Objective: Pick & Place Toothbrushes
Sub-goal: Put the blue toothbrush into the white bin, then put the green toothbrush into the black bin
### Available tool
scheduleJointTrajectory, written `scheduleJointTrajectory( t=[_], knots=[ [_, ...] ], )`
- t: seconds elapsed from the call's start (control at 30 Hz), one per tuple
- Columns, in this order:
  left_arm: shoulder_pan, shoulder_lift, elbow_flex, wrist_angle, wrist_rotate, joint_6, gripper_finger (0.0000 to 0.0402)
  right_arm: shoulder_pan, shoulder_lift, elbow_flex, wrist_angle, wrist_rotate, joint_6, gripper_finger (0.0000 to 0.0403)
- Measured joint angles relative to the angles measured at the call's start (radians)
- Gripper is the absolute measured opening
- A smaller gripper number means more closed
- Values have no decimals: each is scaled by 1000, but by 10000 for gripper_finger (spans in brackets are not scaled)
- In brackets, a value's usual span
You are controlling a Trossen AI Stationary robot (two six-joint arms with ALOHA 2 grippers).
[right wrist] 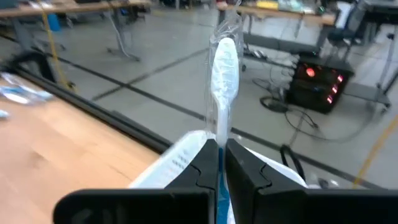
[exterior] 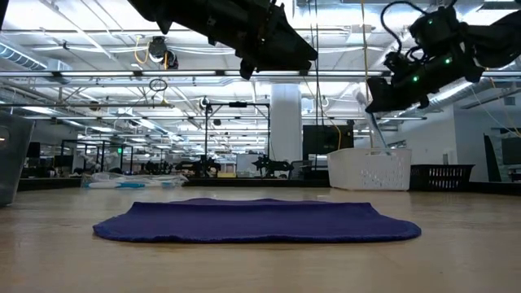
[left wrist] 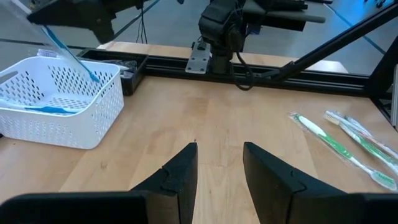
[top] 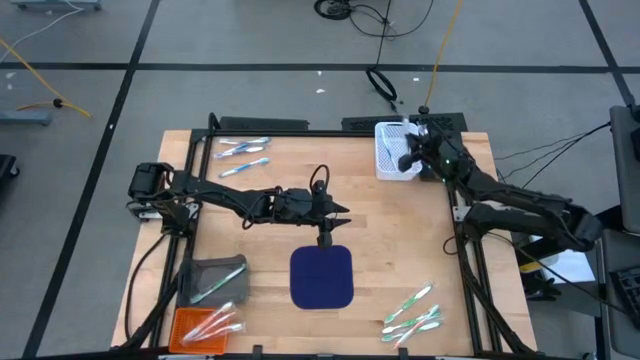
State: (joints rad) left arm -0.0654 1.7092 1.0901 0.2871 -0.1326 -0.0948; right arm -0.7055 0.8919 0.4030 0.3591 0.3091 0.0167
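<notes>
One toothbrush [right wrist: 224, 68], blue and white in a clear wrapper, is pinched between the pressed-together fingers of the right gripper [right wrist: 218, 155]; it stands upright out of the jaws. In the high view that gripper [top: 408, 152] hangs over the white basket [top: 385, 165] at the table's far right corner. The left wrist view shows the brush slanting down into the basket [left wrist: 93, 106], where another blue brush [left wrist: 46, 109] already lies.

Left gripper [left wrist: 219, 165]: jaws spread, nothing between them, poised above bare wood near the table's middle, just beyond the navy mat [top: 321, 276].

Step in hand, as I judge it: dropping the held brush in the basket. Next move calls for opening the fingers with the brush inside the rim, so it falls in rather than catching on the wall.

Remaining toothbrushes: blue-and-white group [top: 243, 152] at the far left, green group [top: 412, 312] at the near right. One green brush lies in the grey bin [top: 212, 275], and pale ones in the orange bin [top: 185, 322].

Writing: none legible on wrapper, basket or bins.
</notes>
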Motion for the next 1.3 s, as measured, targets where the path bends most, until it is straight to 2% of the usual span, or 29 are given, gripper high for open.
scheduleJointTrajectory(
  t=[0.23,0.43,0.6,0.77,0.87,1.13,1.3],
  knots=[
    [0,0,0,1,0,2,127,-61,73,0,2,-74,22,5],
    [0,0,0,1,0,2,127,-88,138,0,0,-80,25,5],
    [0,0,0,0,0,2,127,-104,160,0,14,-132,25,5],
    [0,0,0,0,0,2,127,-108,162,0,14,-131,8,10],
    [0,0,0,0,0,2,127,-108,162,0,9,-131,1,30],
    [0,0,0,0,0,1,127,-108,162,0,2,-131,-1,116],
    [0,0,0,-7,0,1,127,-106,162,0,2,-131,-2,148]
  ],
)
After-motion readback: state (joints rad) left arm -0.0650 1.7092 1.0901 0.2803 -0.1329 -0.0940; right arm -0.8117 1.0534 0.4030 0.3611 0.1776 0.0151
